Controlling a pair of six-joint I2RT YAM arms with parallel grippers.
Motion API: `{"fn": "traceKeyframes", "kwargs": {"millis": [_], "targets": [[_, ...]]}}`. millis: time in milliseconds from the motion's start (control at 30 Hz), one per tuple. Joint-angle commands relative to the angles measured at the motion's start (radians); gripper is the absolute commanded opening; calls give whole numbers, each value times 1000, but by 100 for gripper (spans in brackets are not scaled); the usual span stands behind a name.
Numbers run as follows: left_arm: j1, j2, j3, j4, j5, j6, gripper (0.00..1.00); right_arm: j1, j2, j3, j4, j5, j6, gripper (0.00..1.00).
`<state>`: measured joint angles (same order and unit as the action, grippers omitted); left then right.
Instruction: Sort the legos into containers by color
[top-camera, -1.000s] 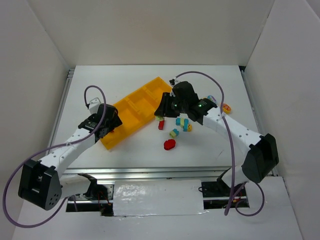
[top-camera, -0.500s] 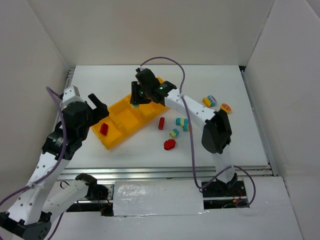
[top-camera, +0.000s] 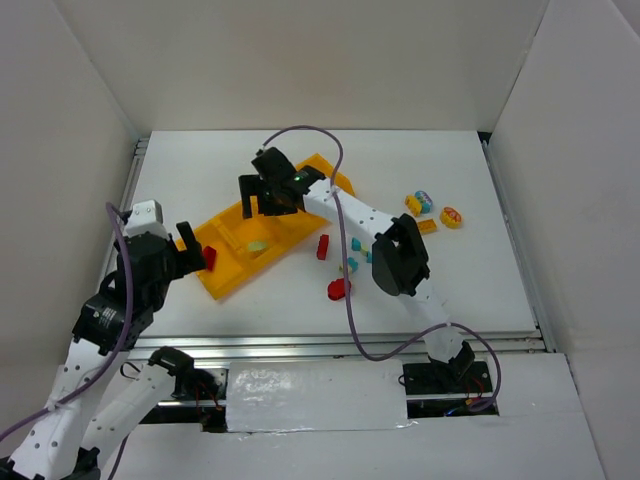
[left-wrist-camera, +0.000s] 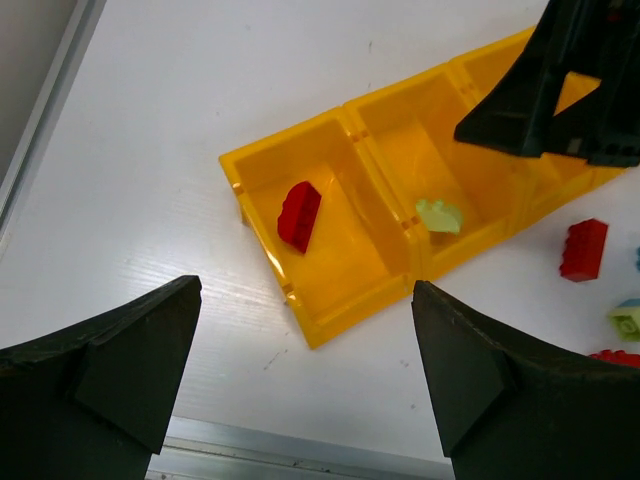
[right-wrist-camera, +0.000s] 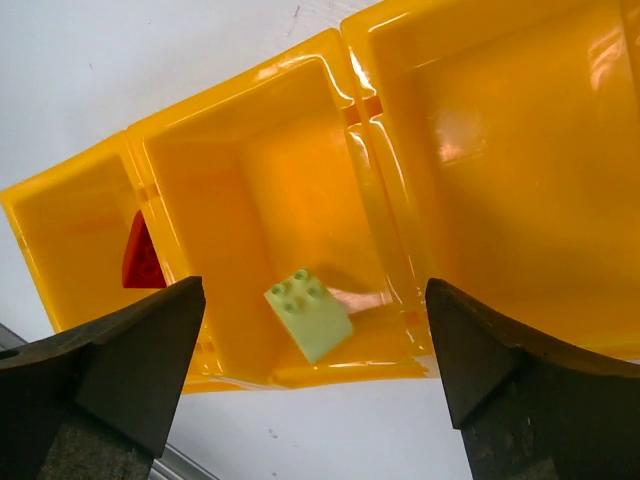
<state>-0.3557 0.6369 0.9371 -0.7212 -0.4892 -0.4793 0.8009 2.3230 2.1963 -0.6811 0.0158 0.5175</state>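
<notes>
The right gripper (right-wrist-camera: 315, 288) hangs with its fingers spread wide and nothing between them, over the long orange-yellow plastic tray (right-wrist-camera: 375, 170). Below it a small yellow-green studded brick (right-wrist-camera: 308, 313) lies tilted in the second compartment from the tray's lower-left end. Its wrist camera alone shows the brick's four studs. That view catches only a sliver of the dark red brick (left-wrist-camera: 299, 214) in the end compartment, which the left wrist camera shows whole.

The left gripper (left-wrist-camera: 305, 290) is also fully open and empty, poised near that end of the tray. In its view the right gripper's black body blocks the farther compartments.

The overhead camera takes in the white table (top-camera: 480, 280). A red rectangular brick (top-camera: 322, 247) sits just beside the tray and a red round-topped brick (top-camera: 339, 289) lies nearer the arms. Teal pieces (top-camera: 352, 265) are partly hidden behind the right arm's black elbow. A cluster of mixed-coloured bricks (top-camera: 432, 212) lies well apart to the right.
</notes>
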Motion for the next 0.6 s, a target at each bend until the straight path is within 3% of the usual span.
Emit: {"fn": "traceKeyframes", "kwargs": {"millis": [0,67,200,300,333,367,567], "targets": [[3,-39,-63,74,-22,16,99,4,-108,22,0,7,-4,100],[3,-23,-44,51,-31,5,99,4,-186,-12,-14,88,-1,100],[4,-11,-50,63,-8,13,99,1,-371,-318,18,299,41,97],[4,1,-47,60,-6,13,100,-15,-464,-510,38,390,94,83],[4,4,-47,60,-8,11,99,-19,-494,-553,57,403,108,68],[4,6,-49,62,-2,14,100,-23,-507,-634,77,411,116,62],[6,4,-53,66,15,21,99,-61,-465,-692,101,418,138,53]]}}
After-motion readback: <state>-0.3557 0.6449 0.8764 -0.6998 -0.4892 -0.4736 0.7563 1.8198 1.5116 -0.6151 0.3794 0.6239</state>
